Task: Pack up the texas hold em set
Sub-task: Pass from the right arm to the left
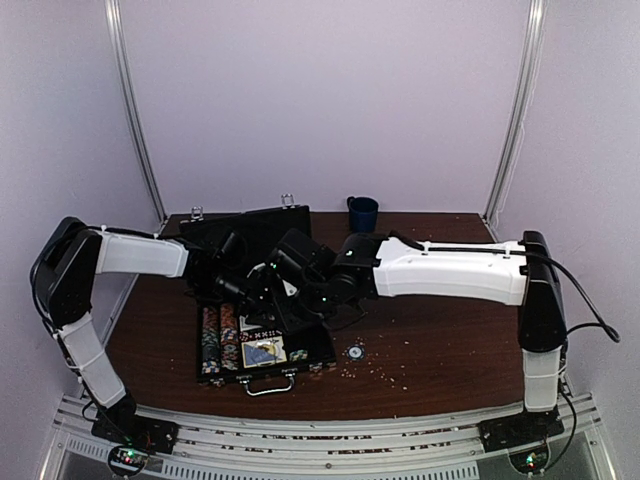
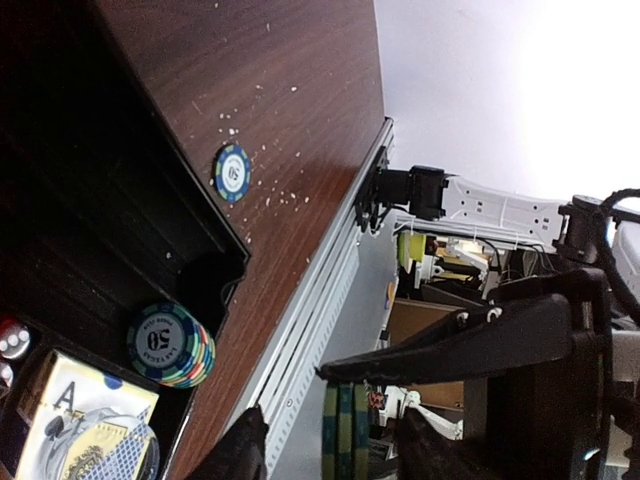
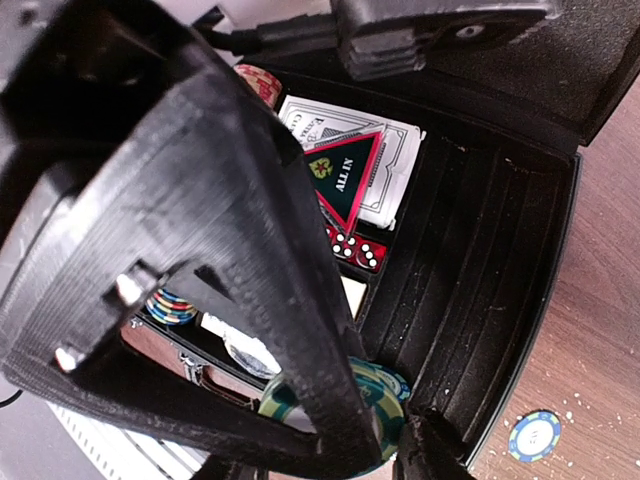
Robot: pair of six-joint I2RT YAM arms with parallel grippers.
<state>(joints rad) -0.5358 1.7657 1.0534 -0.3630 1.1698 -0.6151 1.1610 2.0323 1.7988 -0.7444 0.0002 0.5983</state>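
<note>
Both arms' fingers hold chips (image 2: 345, 432) edge-on over the case (image 1: 265, 345). Chips look stiff, light and slick (pinch across faces); one (image 1: 354, 351) lies right on the tabletop (image 1: 450, 340).

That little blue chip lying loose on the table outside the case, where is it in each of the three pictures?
Top view: the loose chip lies on the wood just right of the case.
Left wrist view: upper left, beside the case's edge.
Right wrist view: bottom right corner.
Shared landmark: the case's right wall, next to the chip.
</note>
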